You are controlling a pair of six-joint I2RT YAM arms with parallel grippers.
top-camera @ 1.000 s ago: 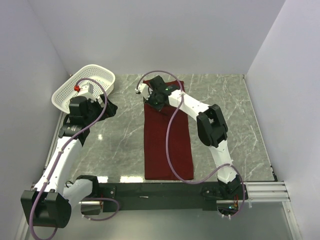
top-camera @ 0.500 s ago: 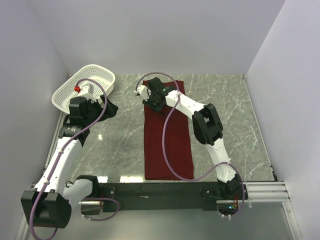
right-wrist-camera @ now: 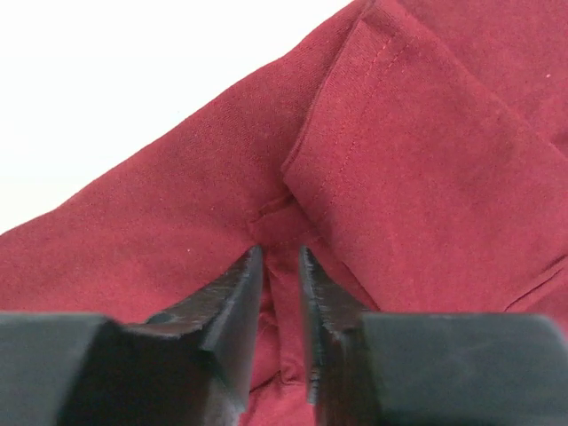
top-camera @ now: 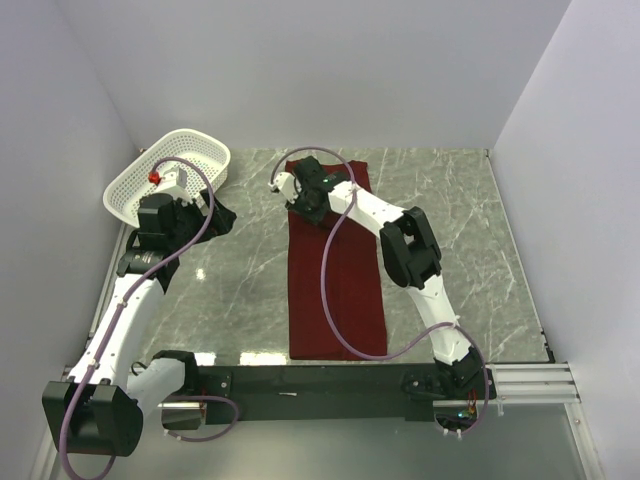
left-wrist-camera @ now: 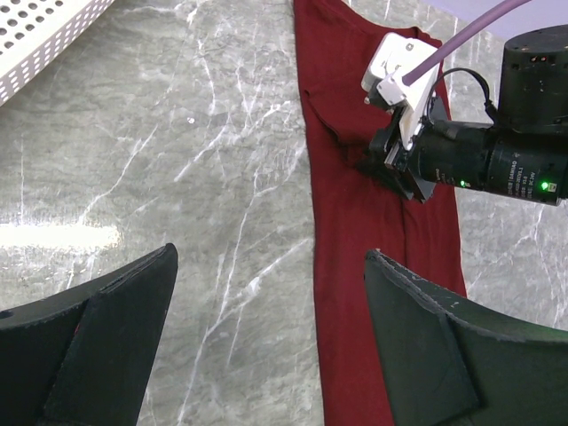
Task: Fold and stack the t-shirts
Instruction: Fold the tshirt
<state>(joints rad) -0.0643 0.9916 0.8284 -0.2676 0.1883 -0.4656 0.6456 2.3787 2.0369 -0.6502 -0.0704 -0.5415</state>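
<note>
1. The plain maroon cloth t-shirt (top-camera: 335, 280) lies as a long narrow strip down the middle of the grey marble table (top-camera: 470, 250). The lengthwise folds look done, so a crosswise fold seems next.
2. The right gripper (right-wrist-camera: 280, 257) sits at the strip's far end. Its jaws stand slightly apart at a pucker of cloth, and I cannot tell whether they pinch it.
3. The left gripper (left-wrist-camera: 269, 257) gapes wide, empty, above bare marble left of the shirt.
4. The next move likely needs a firm hold on the far edge, drawn toward the near hem.
5. Bare marble flanks both long edges. The white perforated plastic basket (top-camera: 140, 180) stands well apart, and the back wall is close behind the far end.
</note>
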